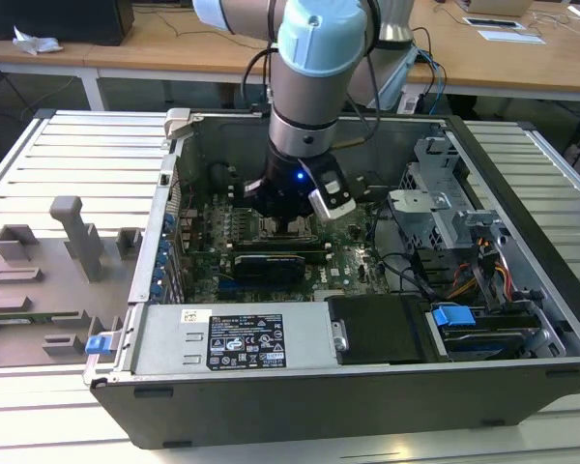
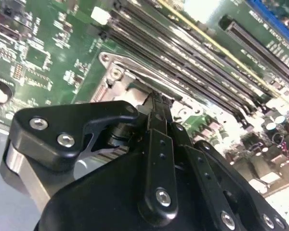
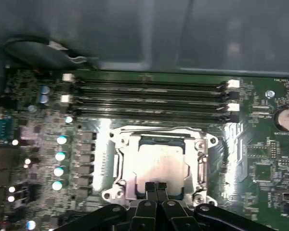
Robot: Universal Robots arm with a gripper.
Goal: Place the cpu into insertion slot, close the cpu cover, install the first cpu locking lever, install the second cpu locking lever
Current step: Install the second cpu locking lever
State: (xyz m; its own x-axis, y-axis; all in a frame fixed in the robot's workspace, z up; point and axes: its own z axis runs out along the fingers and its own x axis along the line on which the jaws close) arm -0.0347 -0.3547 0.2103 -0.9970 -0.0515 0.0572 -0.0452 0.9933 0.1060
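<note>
Silver cpu point(image 3: 156, 166) flat in insertion slot point(image 3: 116, 166), cover point(image 3: 127, 142) seemingly down; tool point(image 3: 156, 185) tips pressed together at socket edge.

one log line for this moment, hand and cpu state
hand: shut, tips at socket edge | cpu: seated in insertion slot | cpu cover: down over cpu | levers: cannot tell

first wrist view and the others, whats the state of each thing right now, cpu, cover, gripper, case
cpu: seated flat in the insertion slot
cpu cover: down flat around the chip
gripper: fingertips together, low at the socket's edge
memory slots: lying unfilled beside the socket
computer case: side open, lying on the table
</note>
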